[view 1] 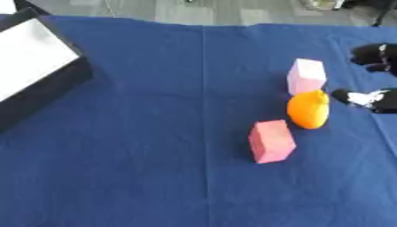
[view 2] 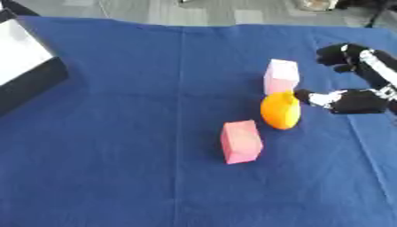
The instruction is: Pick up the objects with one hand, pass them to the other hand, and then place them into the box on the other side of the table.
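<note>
Three objects lie right of centre on the blue cloth. A pale pink block (view 2: 281,76) stands farthest back. Just in front of it sits an orange rounded fruit-like object (view 2: 280,111), and nearer me lies a darker pink block (view 2: 241,141). My right hand (view 2: 363,101) reaches in from the right edge and is open. Its thumb (view 2: 316,97) points at the orange object's right side, but is well above it, not touching. Its fingers (view 2: 341,55) hang apart to the right of the pale block. It holds nothing. My left hand does not show.
A box with black walls (view 1: 48,85) and a white inside stands at the far left corner. The blue cloth (view 1: 139,146) covers the whole table; grey floor runs along the far edge.
</note>
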